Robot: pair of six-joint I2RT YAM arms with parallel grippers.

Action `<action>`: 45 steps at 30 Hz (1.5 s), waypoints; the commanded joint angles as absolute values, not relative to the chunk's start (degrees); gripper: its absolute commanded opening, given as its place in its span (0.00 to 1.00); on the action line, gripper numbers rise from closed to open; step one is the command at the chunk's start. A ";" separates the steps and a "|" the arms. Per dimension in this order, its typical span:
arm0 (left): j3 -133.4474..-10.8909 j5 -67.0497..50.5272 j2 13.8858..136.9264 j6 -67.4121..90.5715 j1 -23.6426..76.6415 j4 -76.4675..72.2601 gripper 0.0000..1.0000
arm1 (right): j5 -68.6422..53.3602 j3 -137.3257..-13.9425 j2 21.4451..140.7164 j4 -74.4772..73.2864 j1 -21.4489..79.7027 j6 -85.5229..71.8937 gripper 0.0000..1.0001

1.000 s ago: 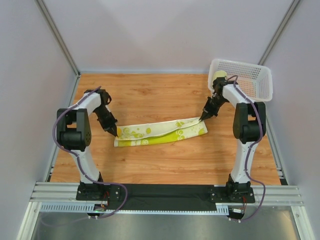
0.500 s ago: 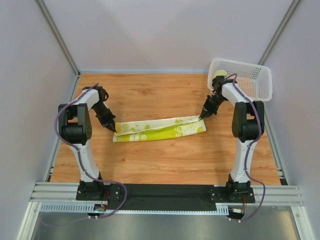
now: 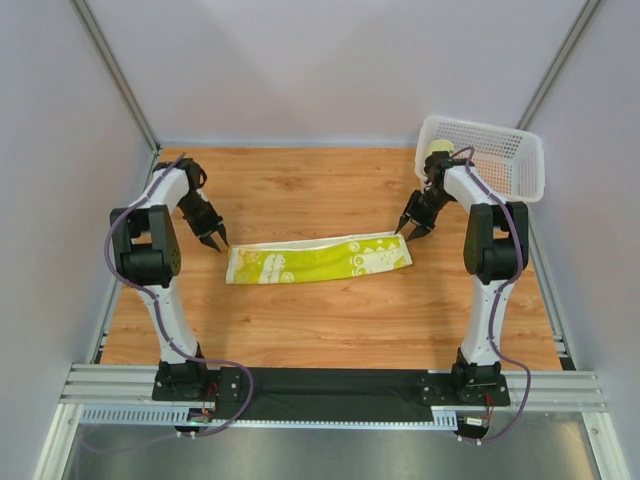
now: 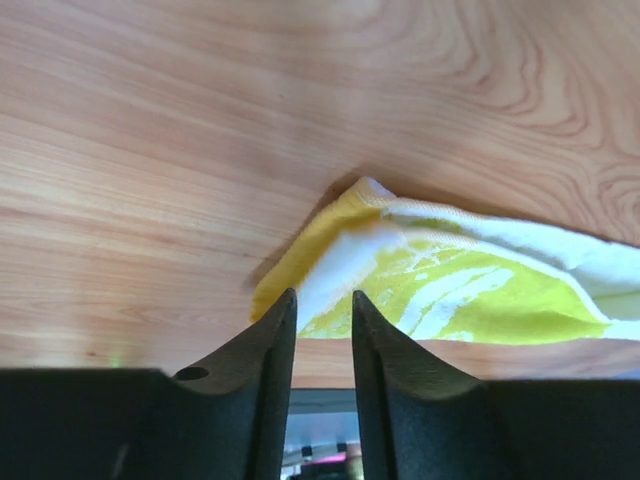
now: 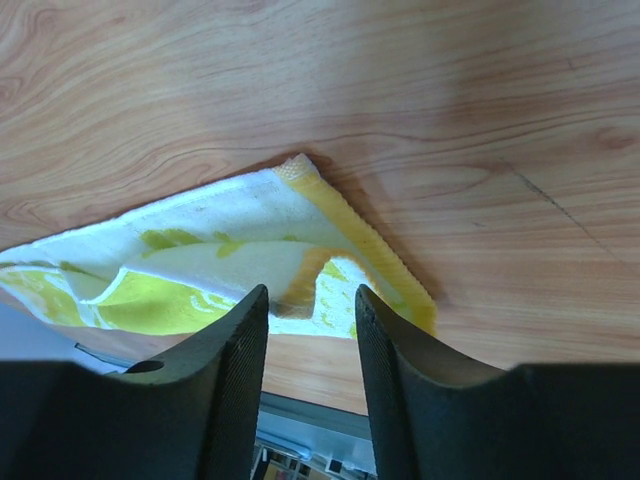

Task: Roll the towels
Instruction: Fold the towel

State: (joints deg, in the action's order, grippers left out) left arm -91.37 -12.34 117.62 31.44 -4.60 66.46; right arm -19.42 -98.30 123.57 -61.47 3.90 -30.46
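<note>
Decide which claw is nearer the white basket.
Right. The right claw hovers at the towel end nearest the basket; the left claw is far off, at the towel's opposite end.

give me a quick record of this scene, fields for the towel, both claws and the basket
towel: one, folded into a long strip, lying flat on the wooden table, not rolled
left claw: open, empty, beside the towel's left end, not touching it
right claw: open, empty, at the towel's far right corner, not gripping it
basket: white, perforated, back right corner of the table; contents unclear
</note>
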 commanded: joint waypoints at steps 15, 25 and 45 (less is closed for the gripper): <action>-84.83 -4.21 100.12 24.79 -0.10 62.59 0.42 | -7.90 -86.06 104.79 -55.57 3.07 -26.90 0.54; -83.58 -13.80 107.39 24.00 3.78 56.08 0.38 | -34.18 -90.71 116.08 -48.79 13.27 -25.66 0.18; -85.61 -1.58 116.10 24.96 0.53 55.29 0.36 | -27.34 -87.28 122.78 -49.83 6.42 -22.15 0.11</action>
State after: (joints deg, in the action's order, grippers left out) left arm -84.62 -4.36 116.40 24.34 1.37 55.96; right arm -30.57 -88.23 124.22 -49.06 7.03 -24.08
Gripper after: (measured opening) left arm 0.363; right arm 0.112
